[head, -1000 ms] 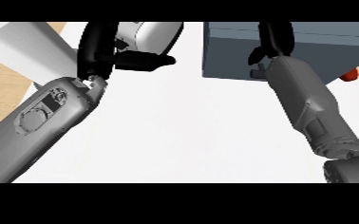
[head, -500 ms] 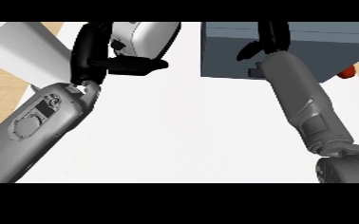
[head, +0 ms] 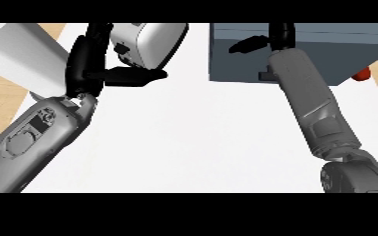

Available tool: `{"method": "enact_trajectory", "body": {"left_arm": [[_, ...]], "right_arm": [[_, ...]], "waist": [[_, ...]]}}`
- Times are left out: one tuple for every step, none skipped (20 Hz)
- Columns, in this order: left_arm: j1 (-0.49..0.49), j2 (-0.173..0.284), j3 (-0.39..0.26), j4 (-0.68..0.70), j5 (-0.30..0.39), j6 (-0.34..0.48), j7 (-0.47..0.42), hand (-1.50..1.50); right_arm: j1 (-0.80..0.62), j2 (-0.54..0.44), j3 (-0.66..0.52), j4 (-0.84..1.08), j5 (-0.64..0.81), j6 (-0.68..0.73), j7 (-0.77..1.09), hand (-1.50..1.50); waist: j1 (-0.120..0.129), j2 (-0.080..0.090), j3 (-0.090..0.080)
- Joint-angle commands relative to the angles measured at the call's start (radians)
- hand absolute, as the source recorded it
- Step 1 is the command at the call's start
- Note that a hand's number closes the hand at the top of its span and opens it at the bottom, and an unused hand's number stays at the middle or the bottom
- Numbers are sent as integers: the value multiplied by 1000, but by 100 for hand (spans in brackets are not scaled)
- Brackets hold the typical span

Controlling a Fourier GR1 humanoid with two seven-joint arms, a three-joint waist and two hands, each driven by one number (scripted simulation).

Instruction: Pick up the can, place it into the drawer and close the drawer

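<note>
the left hand [head: 100,67] at 10 o'clock had fingers spread, holding nothing, beside a white appliance [head: 151,40]. the right hand [head: 273,40] at 1 o'clock rested over the grey drawer [head: 236,62]; i couldn't tell its grip. no can showed, possibly hidden there. a misjudged push could jam the drawer.

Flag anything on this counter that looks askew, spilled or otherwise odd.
Nothing looks spilled or damaged. The white appliance at the top sits at an angle to the counter, beside the left hand. The right hand is up at the grey drawer box. No can shows anywhere.
</note>
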State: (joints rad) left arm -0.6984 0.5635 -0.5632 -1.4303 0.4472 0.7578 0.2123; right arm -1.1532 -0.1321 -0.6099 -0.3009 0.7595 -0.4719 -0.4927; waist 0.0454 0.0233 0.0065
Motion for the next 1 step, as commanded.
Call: {"method": "enact_trajectory", "body": {"left_arm": [[31,14,20,-59,-2,3,19,-150]], "right_arm": [[-73,2,-69,-12,-91,23,15,-150]], "waist": [[12,-11,-5]]}}
